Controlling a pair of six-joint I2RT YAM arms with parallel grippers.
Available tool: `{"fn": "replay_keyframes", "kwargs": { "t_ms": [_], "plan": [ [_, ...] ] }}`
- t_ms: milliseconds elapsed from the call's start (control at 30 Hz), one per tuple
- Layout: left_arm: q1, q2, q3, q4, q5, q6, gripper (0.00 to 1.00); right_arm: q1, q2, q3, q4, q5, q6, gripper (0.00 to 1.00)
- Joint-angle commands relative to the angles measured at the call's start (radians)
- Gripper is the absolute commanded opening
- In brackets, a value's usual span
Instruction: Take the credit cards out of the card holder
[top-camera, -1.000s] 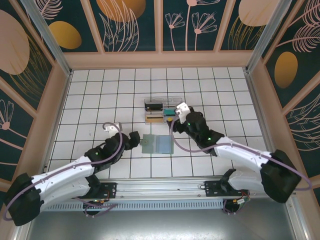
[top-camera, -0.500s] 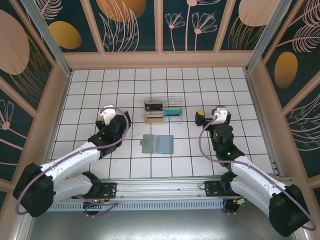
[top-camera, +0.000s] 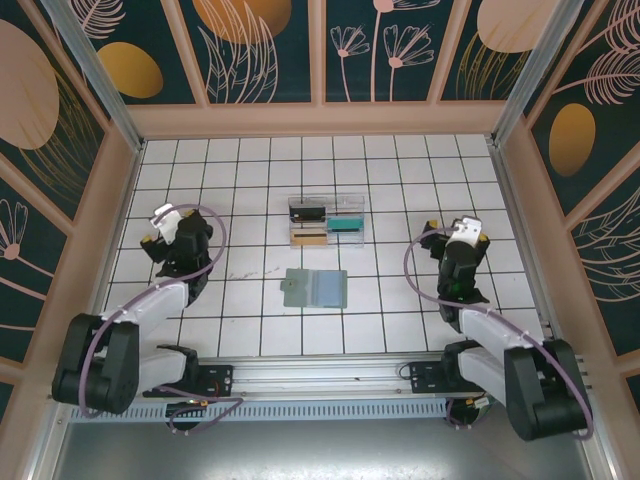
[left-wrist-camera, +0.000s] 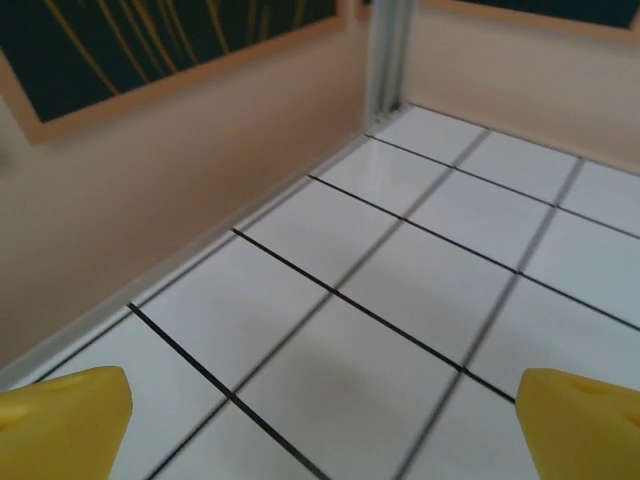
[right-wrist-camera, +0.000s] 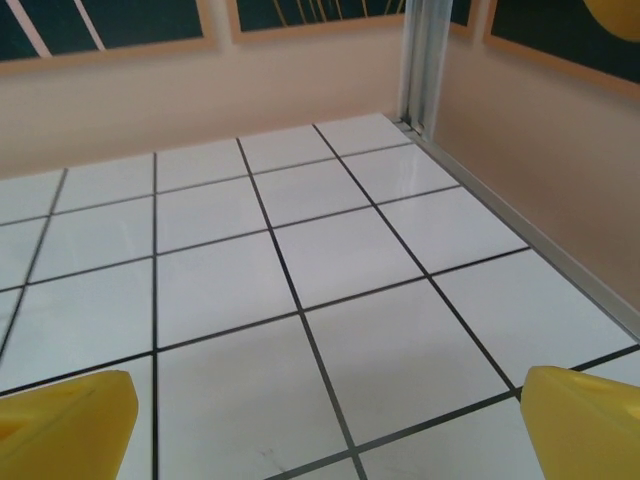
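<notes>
Flanking the card holder (top-camera: 314, 288) and clear tray (top-camera: 326, 221), left claw (left-wrist-camera: 320, 412) and right claw (right-wrist-camera: 328, 410) gape empty.

Matt card holder (top-camera: 314, 288) (glossy tiles (right-wrist-camera: 340, 250))

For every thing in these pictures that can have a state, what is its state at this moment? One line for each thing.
card holder: unfolded, lying flat on the table, no card visible on its panels.
cards: lying in the tray's compartments, apart from the card holder.
tray: standing beyond the card holder, holding the cards.
left gripper: open, holding nothing, above the table.
right gripper: open, holding nothing, above the table.
</notes>
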Motion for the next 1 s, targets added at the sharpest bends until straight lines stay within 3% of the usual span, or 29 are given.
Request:
{"fn": "replay_keyframes", "kwargs": {
  "t_ms": [0,167,267,367,400,467,533,567,667,700,767,967],
  "plan": [
    [0.085,0.092,-0.042,0.208,0.01,-0.011,0.99,-0.029,0.098,0.052,0.154,-0.016,-0.016,0.99],
    [0.119,0.146,-0.108,0.497,0.107,0.123,0.99,-0.067,0.261,0.059,0.322,-0.095,-0.046,0.99],
    [0.141,0.187,-0.145,0.631,0.193,0.138,0.99,-0.111,0.346,0.063,0.394,-0.155,-0.049,0.99],
    [0.142,0.196,-0.154,0.66,0.257,0.173,0.99,-0.168,0.435,0.062,0.492,-0.215,-0.017,0.99],
    [0.142,0.192,-0.164,0.671,0.275,0.179,0.99,-0.191,0.431,0.079,0.437,-0.307,-0.014,0.99],
    [0.142,0.177,-0.211,0.745,0.301,0.186,0.99,-0.205,0.447,0.057,0.488,-0.393,-0.031,0.99],
    [0.142,0.18,-0.21,0.753,0.313,0.191,0.99,-0.202,0.478,0.021,0.583,-0.391,-0.04,0.99],
    [0.142,0.188,-0.203,0.75,0.334,0.202,0.98,-0.199,0.468,0.031,0.548,-0.381,-0.035,0.99],
    [0.142,0.244,-0.201,0.79,0.524,0.282,0.99,-0.21,0.475,0.03,0.559,-0.401,-0.032,0.99],
    [0.142,0.294,-0.234,0.923,0.578,0.308,0.99,-0.209,0.471,0.032,0.548,-0.401,-0.031,0.99],
    [0.142,0.26,-0.212,0.822,0.539,0.282,0.99,-0.209,0.472,0.032,0.551,-0.401,-0.031,0.99],
    [0.142,0.268,-0.224,0.862,0.504,0.277,0.99,-0.208,0.472,0.032,0.552,-0.401,-0.032,0.99]
  ]
}}
